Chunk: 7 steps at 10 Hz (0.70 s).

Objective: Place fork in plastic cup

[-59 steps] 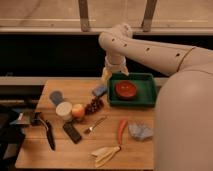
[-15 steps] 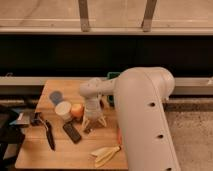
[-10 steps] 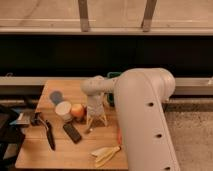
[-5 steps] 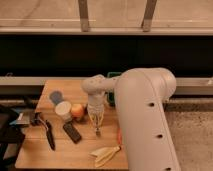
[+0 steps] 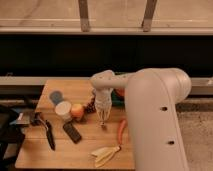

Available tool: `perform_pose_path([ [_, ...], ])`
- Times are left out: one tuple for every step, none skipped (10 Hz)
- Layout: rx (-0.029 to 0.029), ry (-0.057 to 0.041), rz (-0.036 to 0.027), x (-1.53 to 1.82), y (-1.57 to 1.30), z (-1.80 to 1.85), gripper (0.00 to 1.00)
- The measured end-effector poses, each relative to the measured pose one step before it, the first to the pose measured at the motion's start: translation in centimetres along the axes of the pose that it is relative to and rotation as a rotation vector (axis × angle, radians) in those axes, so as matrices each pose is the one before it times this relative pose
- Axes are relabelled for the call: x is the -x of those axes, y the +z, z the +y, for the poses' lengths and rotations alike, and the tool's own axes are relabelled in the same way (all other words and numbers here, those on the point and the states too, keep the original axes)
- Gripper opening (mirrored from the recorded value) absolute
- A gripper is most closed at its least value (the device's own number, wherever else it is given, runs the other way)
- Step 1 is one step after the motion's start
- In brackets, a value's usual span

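Gripper held low over the tabletop, beside the apple.
The gripper (image 5: 103, 119) is pointed straight down at the wooden table (image 5: 75, 152), just beside the apple (image 5: 77, 110). The blue-grey plastic cup (image 5: 56, 95) is seen near the table's far edge, with a cream-white cup (image 5: 63, 110) in front of it. A black-handled knife (image 5: 48, 136), a carrot and a yellow item (image 5: 112, 146) are laid nearer the front edge.

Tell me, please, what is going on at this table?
The robot's gripper points straight down at the wooden table, just right of the apple. It has closed on the fork. The blue-grey plastic cup waits at the back left, behind the cream cup.
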Motion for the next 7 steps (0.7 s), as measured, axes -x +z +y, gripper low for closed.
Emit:
perform_pose_path([
  [-0.00688,0.00963,-0.03690,0.050,-2.172,-0.508,0.00],
  [-0.00752,0.00877,-0.03476,0.213,-2.102,-0.538,0.00],
  [-0.00590,0.00815,-0.02651,0.341,-1.531,-0.516,0.00],
  [-0.00551,0.00591,-0.03303,0.699,-1.735,-0.483,0.00],
  [-0.00393,0.00358,-0.03847,1.247,-1.823,-0.286,0.00],
  [0.00285,-0.00476,-0.02672,0.937,-1.194,0.094,0.00],
  [0.00833,-0.01500,-0.03854,1.388,-1.570,0.424,0.00],
])
